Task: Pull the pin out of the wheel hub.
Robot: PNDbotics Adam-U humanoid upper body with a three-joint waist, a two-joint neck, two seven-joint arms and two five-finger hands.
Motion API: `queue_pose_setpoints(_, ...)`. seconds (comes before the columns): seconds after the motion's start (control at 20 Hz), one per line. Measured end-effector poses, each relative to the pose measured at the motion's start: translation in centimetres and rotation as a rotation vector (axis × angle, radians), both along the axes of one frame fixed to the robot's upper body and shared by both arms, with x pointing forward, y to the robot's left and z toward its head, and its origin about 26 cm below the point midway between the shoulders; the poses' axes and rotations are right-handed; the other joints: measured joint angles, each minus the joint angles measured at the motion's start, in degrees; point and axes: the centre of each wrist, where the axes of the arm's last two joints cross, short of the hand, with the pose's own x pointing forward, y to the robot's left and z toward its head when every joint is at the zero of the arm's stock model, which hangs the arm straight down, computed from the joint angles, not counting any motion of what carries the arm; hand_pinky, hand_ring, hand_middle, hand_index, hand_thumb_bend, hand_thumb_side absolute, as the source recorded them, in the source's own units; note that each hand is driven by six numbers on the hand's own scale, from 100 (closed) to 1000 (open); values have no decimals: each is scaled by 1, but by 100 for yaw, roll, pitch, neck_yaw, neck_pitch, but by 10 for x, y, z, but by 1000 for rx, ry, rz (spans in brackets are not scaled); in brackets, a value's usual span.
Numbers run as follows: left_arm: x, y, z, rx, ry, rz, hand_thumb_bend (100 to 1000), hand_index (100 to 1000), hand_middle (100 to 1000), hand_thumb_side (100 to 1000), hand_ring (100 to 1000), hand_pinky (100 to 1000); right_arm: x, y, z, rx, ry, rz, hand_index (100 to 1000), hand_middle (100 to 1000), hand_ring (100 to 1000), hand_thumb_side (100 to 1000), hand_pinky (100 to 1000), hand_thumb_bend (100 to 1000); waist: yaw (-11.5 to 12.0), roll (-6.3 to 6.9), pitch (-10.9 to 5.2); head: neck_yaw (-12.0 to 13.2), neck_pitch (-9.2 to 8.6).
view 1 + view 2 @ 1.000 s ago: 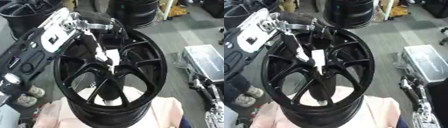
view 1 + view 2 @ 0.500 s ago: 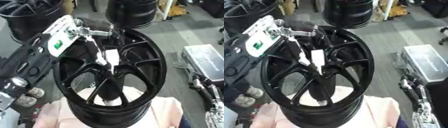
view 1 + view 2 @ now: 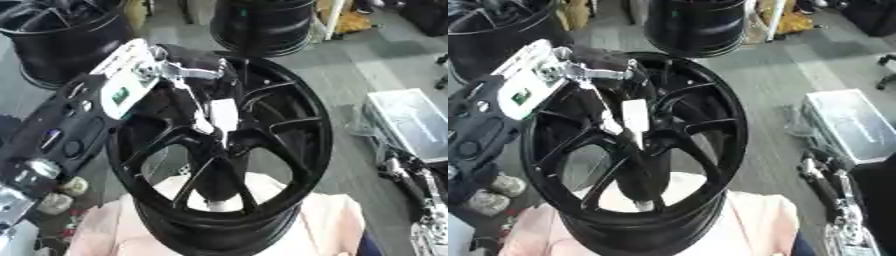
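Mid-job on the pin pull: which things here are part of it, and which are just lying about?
Job:
black wheel hub
white pin-like piece at its centre
left hand, reaching over the hub's upper rim

Lying about:
two other black wheels behind
silver case on the floor
pink cloth under the hub

wheel hub (image 3: 262, 125): glossy black metal, smooth spokes
cloth (image 3: 324, 225) under wheel hub: soft matt pink fabric
left hand (image 3: 188, 65): black, silver metal joints

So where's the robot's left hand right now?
In the left eye view the left hand reaches from the upper left over the black wheel, above its hub.
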Motion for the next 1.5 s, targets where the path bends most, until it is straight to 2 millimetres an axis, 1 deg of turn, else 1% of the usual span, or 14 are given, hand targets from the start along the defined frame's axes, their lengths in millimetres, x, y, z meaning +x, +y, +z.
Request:
queue_pose_setpoints(0.05,0,0,0,0,2,1,491,726,532,414,517,660,0,0,0,0,1,0,791,761,625,465,661,145,0,0,0,0,0)
queue_pose_setpoints(0.1,0,0,0,0,5,2,491,726,532,414,517,660,0,0,0,0,1,0,791,761,625,465,661,145,0,0,0,0,0)
queue_pose_setpoints(0.15,0,0,0,0,7,3,436,693,503,348,492,643,0,0,0,0,1,0,791,761,625,465,660,145,0,0,0,0,0)
queue_pose_setpoints(0.25,0,0,0,-4,14,3,376,655,468,277,460,617,0,0,0,0,1,0,790,760,625,465,660,146,-1,1,0,0,0)
queue_pose_setpoints(0.3,0,0,0,-7,18,2,370,651,464,271,457,615,0,0,0,0,1,0,790,760,625,465,660,146,-2,1,0,0,0)
queue_pose_setpoints(0.35,0,0,0,-11,21,0,312,618,434,211,431,598,0,0,0,0,1,0,790,760,625,466,660,145,-5,2,0,0,0)
queue_pose_setpoints(0.4,-1,-1,0,-15,24,-3,305,614,429,205,428,597,0,0,0,0,1,0,790,760,624,466,660,145,-6,3,0,0,0)
queue_pose_setpoints(0.45,-1,-3,1,-20,26,-8,260,587,396,162,405,586,0,0,0,0,1,0,790,760,625,465,660,147,-6,4,0,0,0)
queue_pose_setpoints(0.55,-2,-4,0,-28,35,-13,229,572,379,145,400,582,0,0,0,0,1,0,790,760,624,465,660,146,-6,4,0,0,0)
queue_pose_setpoints(0.8,-5,-4,7,-61,56,-32,220,564,372,139,396,580,0,0,0,0,1,0,790,760,624,464,660,148,1,4,0,-2,0)
queue_pose_setpoints(1.1,-9,0,32,-89,35,-46,234,576,378,133,402,587,0,0,0,0,1,-2,790,760,624,464,660,150,8,2,0,-6,0)
queue_pose_setpoints(1.2,-11,4,48,-105,3,-55,238,579,380,125,404,591,-1,-1,-1,1,3,-3,790,760,624,463,660,150,31,3,-4,-9,0)
queue_pose_setpoints(1.4,-16,22,78,-144,-66,-66,253,581,384,116,409,598,-2,-1,-2,1,6,-7,790,760,624,462,660,152,64,18,-31,-34,0)
queue_pose_setpoints(1.5,-18,42,97,-171,-118,-50,256,580,384,111,417,600,-3,-2,-2,1,7,-12,790,760,624,462,660,152,146,39,-41,-72,0)
